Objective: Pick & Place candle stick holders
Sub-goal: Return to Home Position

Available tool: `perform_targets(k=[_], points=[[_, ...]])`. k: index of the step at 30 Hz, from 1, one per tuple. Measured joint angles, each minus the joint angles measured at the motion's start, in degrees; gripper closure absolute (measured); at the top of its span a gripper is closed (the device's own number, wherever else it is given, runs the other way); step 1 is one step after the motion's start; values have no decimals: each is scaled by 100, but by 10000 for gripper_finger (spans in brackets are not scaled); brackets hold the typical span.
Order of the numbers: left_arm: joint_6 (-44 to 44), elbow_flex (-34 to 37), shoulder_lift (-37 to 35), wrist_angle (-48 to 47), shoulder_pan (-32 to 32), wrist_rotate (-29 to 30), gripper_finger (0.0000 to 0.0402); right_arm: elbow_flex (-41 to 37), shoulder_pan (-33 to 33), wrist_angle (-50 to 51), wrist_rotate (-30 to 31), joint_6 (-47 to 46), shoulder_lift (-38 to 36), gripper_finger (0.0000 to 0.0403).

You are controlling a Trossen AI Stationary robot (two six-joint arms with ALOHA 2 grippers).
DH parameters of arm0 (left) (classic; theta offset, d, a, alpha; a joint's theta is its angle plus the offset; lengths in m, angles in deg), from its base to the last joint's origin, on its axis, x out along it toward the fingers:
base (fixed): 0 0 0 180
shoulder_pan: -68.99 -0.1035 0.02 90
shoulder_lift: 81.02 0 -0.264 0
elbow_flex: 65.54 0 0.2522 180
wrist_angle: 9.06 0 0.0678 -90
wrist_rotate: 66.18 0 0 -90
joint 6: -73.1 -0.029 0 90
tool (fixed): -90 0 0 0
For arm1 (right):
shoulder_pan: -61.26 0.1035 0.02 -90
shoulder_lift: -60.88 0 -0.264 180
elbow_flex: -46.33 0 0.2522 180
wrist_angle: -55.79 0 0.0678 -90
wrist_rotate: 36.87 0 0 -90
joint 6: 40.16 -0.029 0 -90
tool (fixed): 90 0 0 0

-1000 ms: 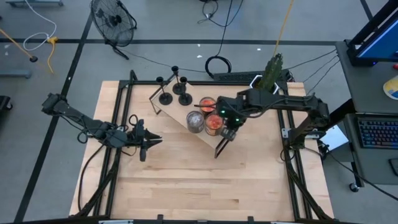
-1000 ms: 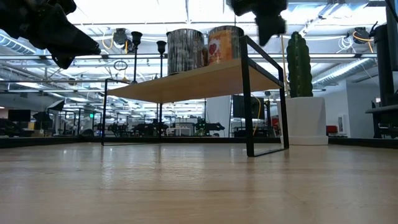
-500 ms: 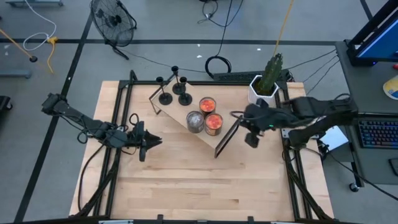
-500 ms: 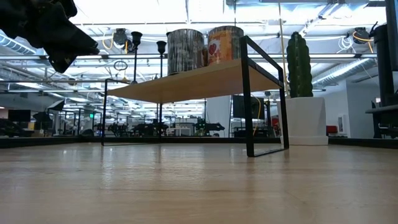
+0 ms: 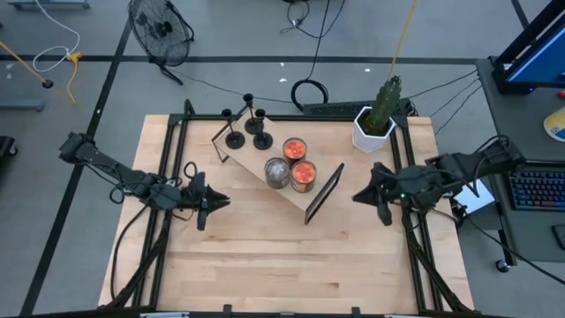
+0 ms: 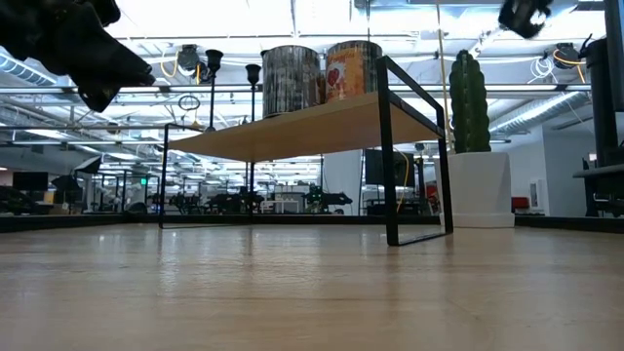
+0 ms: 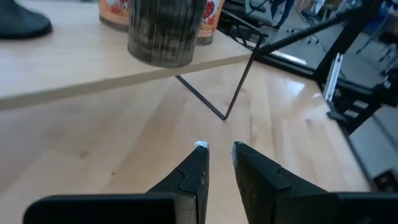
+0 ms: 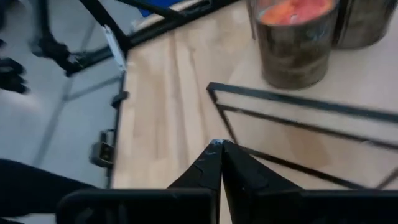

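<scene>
Beyond the candles from my right claw, the candle stick holders stand at the far end of the shelf; only overhead do I see all three. That claw's fingers press together, arm folded by the counter edge. My left claw hovers, slightly apart.

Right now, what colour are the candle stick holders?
The holders are black, clearest in the high view.

Matte black jointed left arm with looped cables, matching right arm, left pincer of tapered black fingers, one white-flecked, right pincer alike
</scene>
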Motion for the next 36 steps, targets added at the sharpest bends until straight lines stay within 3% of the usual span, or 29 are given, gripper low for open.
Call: perform_targets(k=[8, 18, 23, 36], points=[[-592, 0, -12, 0, 0, 626, 325, -1259, 2, -1094, -195, -283, -1021, 397], [-715, 0, -583, -35, -27, 257, 325, -1604, 2, -1303, -231, -256, -1827, 396], [-1029, 0, -999, -277, -422, 238, 325, -1606, 2, -1301, -224, -237, -1924, 397], [-1648, 0, -1550, -878, -1998, -1959, 325, -1606, 2, -1298, -264, 15, -1909, 396]])
